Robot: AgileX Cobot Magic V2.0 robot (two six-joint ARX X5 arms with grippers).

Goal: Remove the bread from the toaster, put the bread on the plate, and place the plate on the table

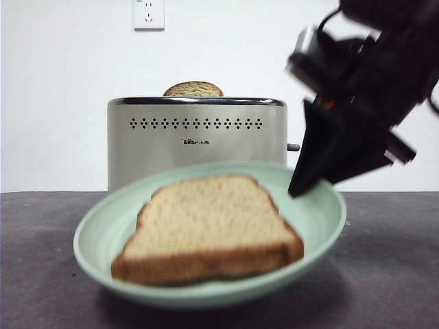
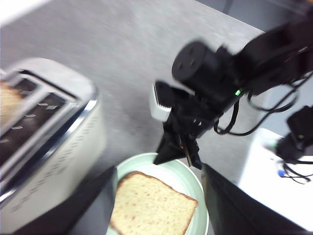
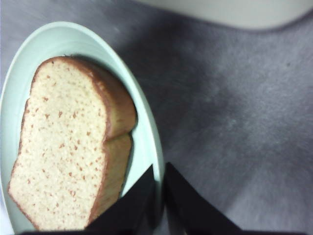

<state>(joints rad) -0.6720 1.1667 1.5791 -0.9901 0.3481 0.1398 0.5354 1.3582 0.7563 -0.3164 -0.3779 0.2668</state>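
The bread (image 1: 212,226) lies flat on the mint-green plate (image 1: 322,219) in front of the cream toaster (image 1: 195,151). My right gripper (image 1: 296,190) comes in from the upper right and is shut on the plate's rim; in the right wrist view its jaws (image 3: 159,171) pinch the rim (image 3: 146,127) beside the bread (image 3: 63,147). I cannot tell whether the plate's base touches the table (image 1: 391,274). My left gripper (image 2: 159,169) is open and empty above the plate (image 2: 200,186) and bread (image 2: 151,205). A second slice (image 1: 193,89) stands in the toaster slot.
The toaster (image 2: 54,147) stands close behind the plate, with a grey lever (image 1: 293,147) on its right side. A white wall with a socket (image 1: 148,14) is behind it. A white box (image 2: 274,181) with cables sits off to the right arm's side.
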